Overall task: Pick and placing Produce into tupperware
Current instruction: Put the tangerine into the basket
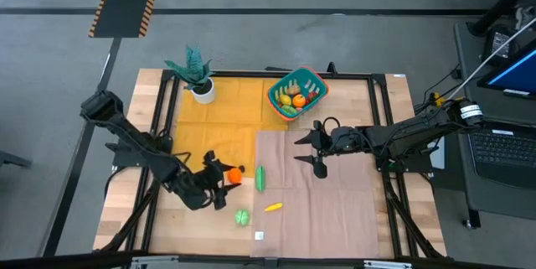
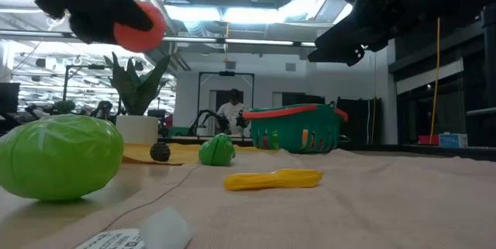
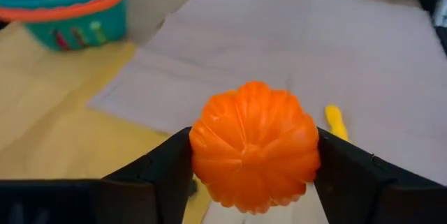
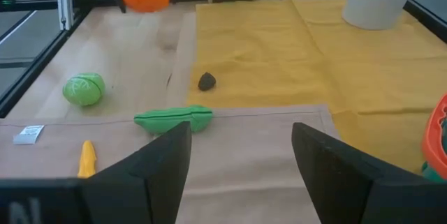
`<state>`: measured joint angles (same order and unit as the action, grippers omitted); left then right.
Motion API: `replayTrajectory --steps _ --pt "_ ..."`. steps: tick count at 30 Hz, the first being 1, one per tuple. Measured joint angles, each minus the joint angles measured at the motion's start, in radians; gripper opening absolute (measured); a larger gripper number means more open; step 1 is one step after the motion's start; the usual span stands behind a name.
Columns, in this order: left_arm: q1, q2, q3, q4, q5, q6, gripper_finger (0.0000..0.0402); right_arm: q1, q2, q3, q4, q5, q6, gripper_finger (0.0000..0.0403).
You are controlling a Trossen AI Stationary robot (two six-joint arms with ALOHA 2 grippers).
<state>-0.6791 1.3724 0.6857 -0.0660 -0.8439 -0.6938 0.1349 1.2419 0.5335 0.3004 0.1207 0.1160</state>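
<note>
Gripping an orange toy pumpkin point(image 3: 255, 146) between its jaws, the left gripper point(image 1: 224, 178) hangs clear of the table, down and to the left of the teal tupperware point(image 1: 319, 80), which I'll use as the landmark. Still lying below the tupperware are a round green cabbage-like piece point(image 1: 242, 216), a long green pod point(image 1: 260, 177) and a small yellow piece point(image 1: 273, 207); a tiny dark ball point(image 4: 207, 81) sits near the pod. Several produce pieces already fill the tupperware. Directly below it, the right gripper point(image 1: 315, 150) waits with its jaws apart and empty.

The pumpkin is rounded and ribbed, so I'd worry it could roll out of the pinch mid-carry. The right arm also sits close to the straight path toward the tupperware, so a brush between the arms looks possible. To the tupperware's left stands a potted plant point(image 1: 198, 75); the yellow cloth point(image 1: 218, 118) between them is open, giving the roomier approach.
</note>
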Motion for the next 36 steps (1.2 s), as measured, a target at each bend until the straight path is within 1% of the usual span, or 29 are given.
replayTrajectory --steps 3,6,10,13,17,22,27,29,32,36 --pt "0.022 -0.011 -0.058 0.166 0.050 0.129 0.0237 0.000 0.000 0.000 0.001 0.000 -0.016 0.0249" --pt "0.060 -0.012 -0.116 0.362 0.123 0.281 0.0237 0.000 0.000 0.000 0.001 0.000 -0.020 0.0249" --pt "0.136 -0.012 -0.194 0.619 0.289 0.426 0.0237 0.000 0.000 0.000 0.002 0.000 -0.042 0.0249" --pt "0.200 -0.012 -0.231 0.712 0.391 0.470 0.0237 0.000 0.000 0.000 0.002 0.000 -0.057 0.0249" --pt "0.278 -0.011 -0.238 0.707 0.493 0.481 0.0237 0.000 0.000 0.000 0.014 0.000 -0.079 0.0249" --pt "0.362 -0.011 -0.238 0.709 0.598 0.545 0.0237 0.000 0.000 0.000 0.018 0.000 -0.168 0.0249" --pt "0.464 -0.011 -0.231 0.705 0.714 0.578 0.0237 0.000 0.000 0.000 0.021 0.001 -0.282 0.0249" --pt "0.507 -0.011 -0.216 0.701 0.772 0.597 0.0237 0.000 0.000 0.000 0.035 0.001 -0.287 0.0249" --pt "0.566 -0.011 -0.179 0.654 0.844 0.626 0.0237 0.000 0.000 0.002 0.041 0.001 -0.298 0.0249" --pt "0.625 -0.011 -0.102 0.494 0.898 0.657 0.0237 0.000 0.000 0.015 0.040 0.001 -0.356 0.0249"
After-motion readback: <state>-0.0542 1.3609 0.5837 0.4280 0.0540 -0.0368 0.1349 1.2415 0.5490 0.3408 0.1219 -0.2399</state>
